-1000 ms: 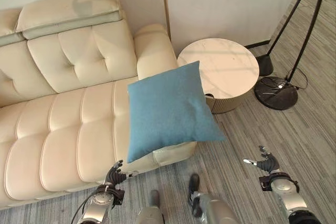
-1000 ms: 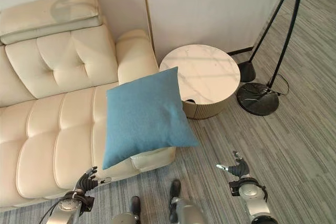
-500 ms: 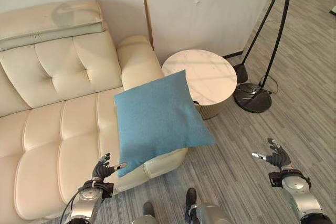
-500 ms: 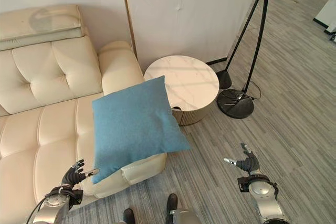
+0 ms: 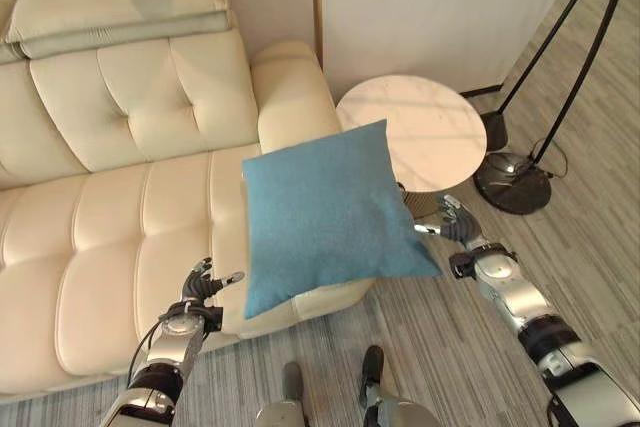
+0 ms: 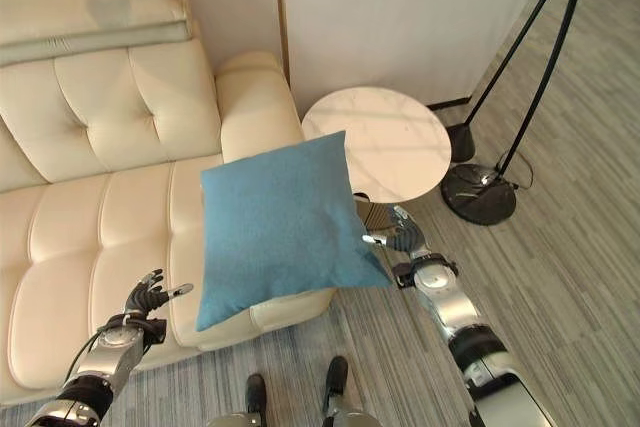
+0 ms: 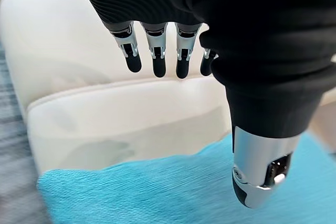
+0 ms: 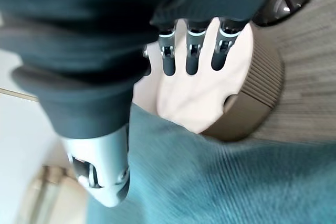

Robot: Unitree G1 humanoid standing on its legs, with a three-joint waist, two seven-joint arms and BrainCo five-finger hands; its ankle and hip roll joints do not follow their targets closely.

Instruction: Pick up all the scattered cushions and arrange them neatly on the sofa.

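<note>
**Left eye view: both robot hands closed in on the blue cushion**

Left eye view showed the blue cushion (image 5: pixel 330 212) lying tilted on the front right corner of the cream sofa (image 5: pixel 110 217), one corner hanging out past the seat edge toward the round side table (image 5: pixel 425 137). The right robot hand (image 5: pixel 458 227) sat just beside that overhanging corner, fingers spread and holding nothing. The left robot hand (image 5: pixel 200 282) hung at the sofa's front edge near the cushion's lower left corner, its fingers likewise straight and empty — its own wrist view had the fingers (image 7: pixel 157 51) extended over the cream seat with blue fabric just below.

Compared with half a second and a second earlier, the biggest change was the right arm: it had been low over the striped floor (image 5: pixel 560 247), well apart from the cushion, and had since swung in between the side table and the cushion's corner. The left robot hand had crept only slightly, staying by the seat front. The whole scene also slid between frames, which read as the head camera moving — the cushion itself looked unmoved on the seat.

As a judgement, this was the reach before a two-handed grasp; the cushion was on the sofa already but crooked and overhanging, so arranging was not yet done. A floor lamp (image 5: pixel 515 177) stood beyond the table.
</note>
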